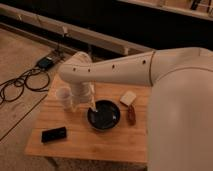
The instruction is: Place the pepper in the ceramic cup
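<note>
The pepper [131, 115] is a small dark red-brown chili lying on the wooden table [100, 146], just right of the black bowl. The ceramic cup [64, 97] is a plain white cup standing upright near the table's left back corner. My gripper [86, 104] hangs from the pale arm that reaches in from the right. It is high over the table between the cup and the black bowl [103, 115], close beside the cup. It is far from the pepper, and I see nothing in it.
A pale beige block [128, 98] lies behind the pepper. A flat black object [53, 134] lies at the table's front left. Black cables [20, 85] and a dark box [47, 62] lie on the floor to the left. A dark wall runs behind.
</note>
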Tool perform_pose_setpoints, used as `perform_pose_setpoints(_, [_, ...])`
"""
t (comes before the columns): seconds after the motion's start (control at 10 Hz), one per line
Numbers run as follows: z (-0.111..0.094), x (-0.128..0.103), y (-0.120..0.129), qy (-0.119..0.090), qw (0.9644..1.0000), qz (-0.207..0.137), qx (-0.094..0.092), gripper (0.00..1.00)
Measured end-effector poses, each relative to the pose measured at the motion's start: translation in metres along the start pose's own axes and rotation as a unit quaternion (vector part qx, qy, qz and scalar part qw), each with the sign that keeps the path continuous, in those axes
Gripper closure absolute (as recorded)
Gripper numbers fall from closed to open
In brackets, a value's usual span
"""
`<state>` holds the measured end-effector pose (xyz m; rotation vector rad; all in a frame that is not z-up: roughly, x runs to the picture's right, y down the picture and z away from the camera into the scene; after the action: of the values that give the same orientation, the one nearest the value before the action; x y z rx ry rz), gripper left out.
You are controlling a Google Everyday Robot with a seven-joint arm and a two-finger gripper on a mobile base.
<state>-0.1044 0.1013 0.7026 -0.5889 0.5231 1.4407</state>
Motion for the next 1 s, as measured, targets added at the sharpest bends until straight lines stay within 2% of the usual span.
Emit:
perform_pose_setpoints(0.6, [0.001, 0.0, -0.001, 0.002, 1.0, 0.0, 0.001, 0.35])
perform_pose_setpoints(1.0, [0.023, -0.005, -0.072, 0.024, 0.9993, 0.015, 0.026, 0.35])
